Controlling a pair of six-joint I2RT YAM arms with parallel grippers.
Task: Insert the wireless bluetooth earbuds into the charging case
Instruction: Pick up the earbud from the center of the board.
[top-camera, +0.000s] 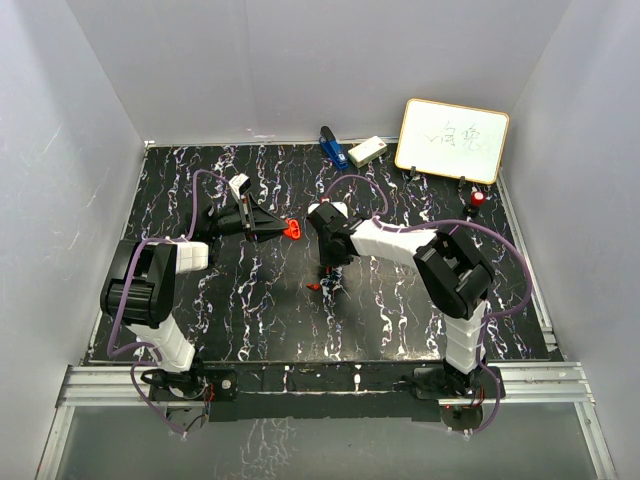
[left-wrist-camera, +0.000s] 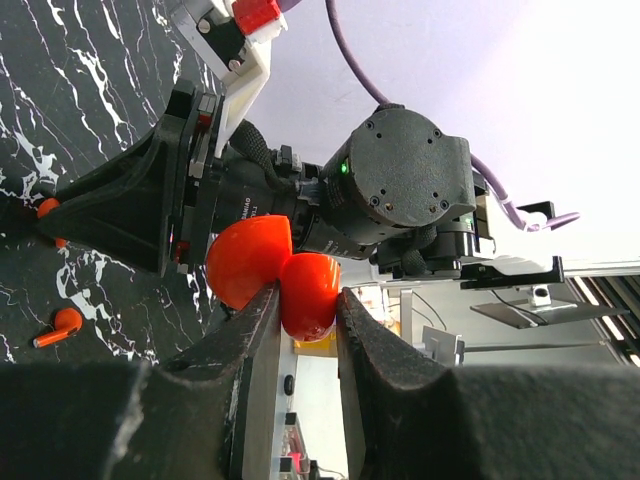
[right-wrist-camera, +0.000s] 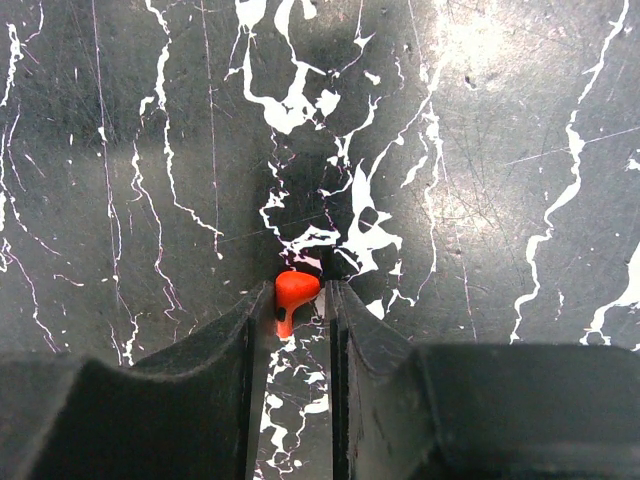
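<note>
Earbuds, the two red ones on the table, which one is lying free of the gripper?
The loose earbud lying alone on the table, seen in the left wrist view. The other earbud lies between the fingers of the right gripper.

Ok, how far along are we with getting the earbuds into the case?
Early. Done: the left gripper holds the red charging case, lid open. In hand: the right gripper straddles one red earbud on the table; firm grip unclear. Left: a second earbud lies loose, and neither is in the case.
</note>
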